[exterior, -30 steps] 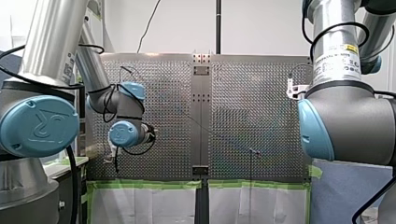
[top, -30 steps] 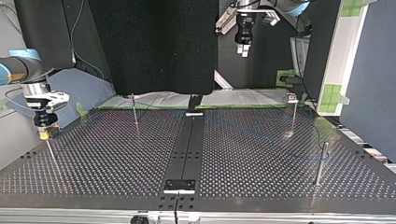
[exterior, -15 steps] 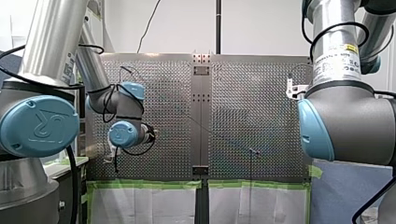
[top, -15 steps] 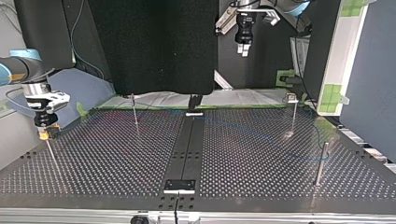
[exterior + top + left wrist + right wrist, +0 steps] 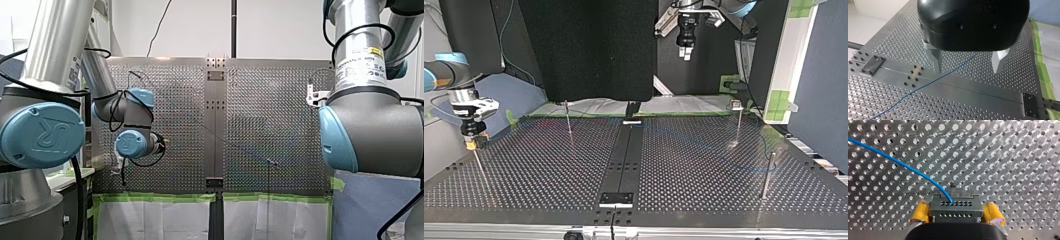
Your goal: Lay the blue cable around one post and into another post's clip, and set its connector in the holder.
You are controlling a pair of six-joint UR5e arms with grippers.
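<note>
left gripper [image 5: 967, 71]: fingers spread above blue cable [image 5: 923, 86] | right gripper [image 5: 957, 214]: fingers clamp connector [image 5: 955, 207]

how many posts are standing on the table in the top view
4 in the top view: back left post, back right post, thicker front right post, and left post just below my right claw. None looks hidden.

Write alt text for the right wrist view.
My right gripper is shut on a grey connector, yellow pads at its sides. A blue cable curves from the connector across the perforated table.
</note>
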